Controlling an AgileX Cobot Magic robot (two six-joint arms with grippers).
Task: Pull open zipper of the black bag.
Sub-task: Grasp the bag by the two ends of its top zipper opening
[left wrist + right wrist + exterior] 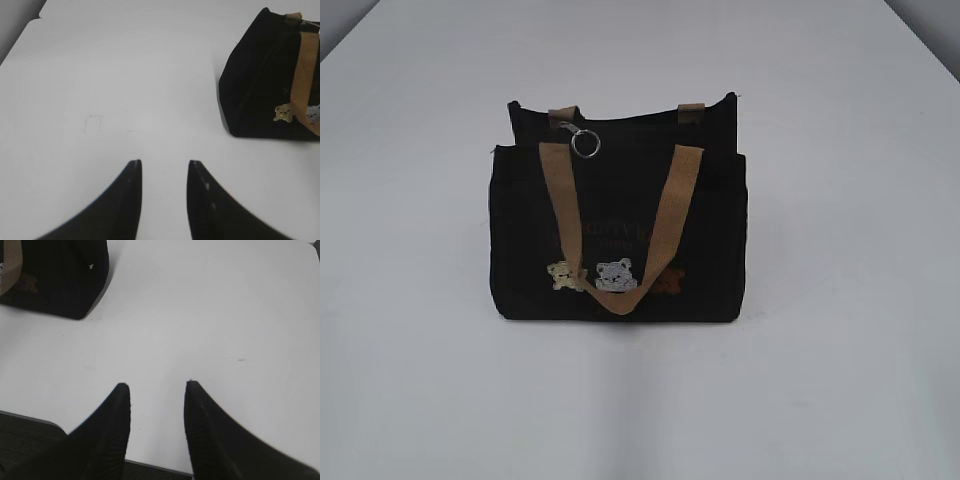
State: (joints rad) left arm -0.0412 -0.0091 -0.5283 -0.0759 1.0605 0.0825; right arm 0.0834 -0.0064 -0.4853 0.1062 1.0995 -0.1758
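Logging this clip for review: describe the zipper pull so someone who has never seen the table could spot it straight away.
On the white table stands one black bag with tan handles. Look at its top rim, left of centre, just beside the rear tan handle's left end. The pull is a small silver ring, the only shiny metal among dark fabric, tan webbing and the bear patches below.

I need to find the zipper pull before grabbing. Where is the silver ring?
In the exterior view the silver ring hangs at the black bag's top rim, left of centre, just below the rear tan strap loop.
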